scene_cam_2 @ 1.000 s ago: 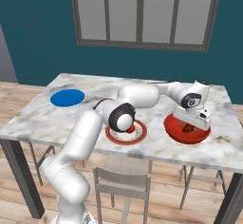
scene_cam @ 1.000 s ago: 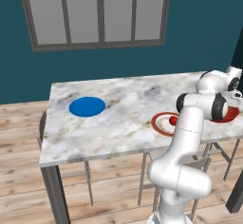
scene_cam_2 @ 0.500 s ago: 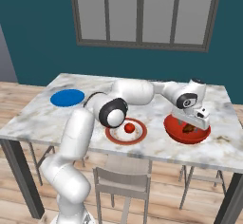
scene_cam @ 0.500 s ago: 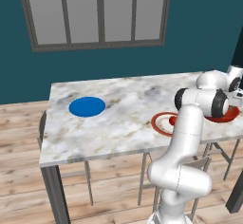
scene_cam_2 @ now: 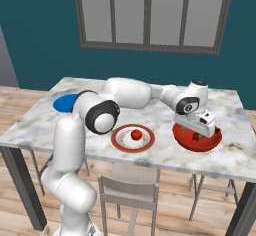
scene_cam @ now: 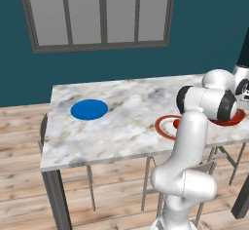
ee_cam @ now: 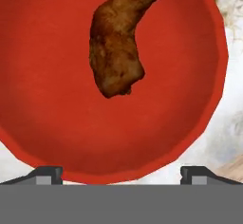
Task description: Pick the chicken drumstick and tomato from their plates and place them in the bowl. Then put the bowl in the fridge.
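Observation:
The brown chicken drumstick [ee_cam: 116, 52] lies inside the red-orange bowl [ee_cam: 52, 99], free of the fingers. My gripper [ee_cam: 121, 174] hangs open just above the bowl, its two fingertips [ee_cam: 47, 173] wide apart near the bowl's rim. In the right base view the gripper [scene_cam_2: 201, 129] sits over the bowl [scene_cam_2: 211, 143] at the table's right end. The red tomato [scene_cam_2: 135, 134] rests on the white plate with the red-brown rim [scene_cam_2: 120, 142], left of the bowl. The blue plate [scene_cam_2: 64, 102] is bare, far left. The fridge is out of view.
The marble table [scene_cam: 121, 126] has chairs [scene_cam_2: 127, 192] tucked under its near edge. A window and teal wall stand behind. My own elbow [scene_cam: 204, 102] blocks part of the rimmed plate [scene_cam: 163, 126] and bowl [scene_cam: 229, 121] in the left base view.
The jaws have stayed wide open above the bowl, and the drumstick lies loose in it. The arm's middle links have swung a little.

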Available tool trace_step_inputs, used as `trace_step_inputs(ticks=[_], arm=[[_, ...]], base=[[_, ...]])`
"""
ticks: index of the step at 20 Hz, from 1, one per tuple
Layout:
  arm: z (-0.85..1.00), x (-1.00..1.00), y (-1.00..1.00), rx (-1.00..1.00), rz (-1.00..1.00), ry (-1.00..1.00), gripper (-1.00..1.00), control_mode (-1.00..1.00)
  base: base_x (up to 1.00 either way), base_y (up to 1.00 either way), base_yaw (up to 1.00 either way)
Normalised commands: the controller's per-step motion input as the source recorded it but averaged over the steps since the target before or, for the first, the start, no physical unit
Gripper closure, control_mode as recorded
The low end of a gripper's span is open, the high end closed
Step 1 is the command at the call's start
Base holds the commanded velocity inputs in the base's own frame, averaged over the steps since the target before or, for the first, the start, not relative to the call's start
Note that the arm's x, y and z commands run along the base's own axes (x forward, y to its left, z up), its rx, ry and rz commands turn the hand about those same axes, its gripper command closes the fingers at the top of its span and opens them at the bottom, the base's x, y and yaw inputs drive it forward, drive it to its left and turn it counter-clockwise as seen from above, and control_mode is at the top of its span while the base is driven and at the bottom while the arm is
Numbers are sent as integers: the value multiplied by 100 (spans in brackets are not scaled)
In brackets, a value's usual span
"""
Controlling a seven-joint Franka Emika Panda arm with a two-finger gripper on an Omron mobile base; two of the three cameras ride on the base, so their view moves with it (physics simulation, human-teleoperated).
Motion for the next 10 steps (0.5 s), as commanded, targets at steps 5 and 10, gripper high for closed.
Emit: trace_step_inputs(ticks=[5,10], arm=[[19,-50,45,0,-9,0,-100,-100],[28,-38,48,0,-2,0,-100,-100]], base=[[0,0,0],[0,0,0]])
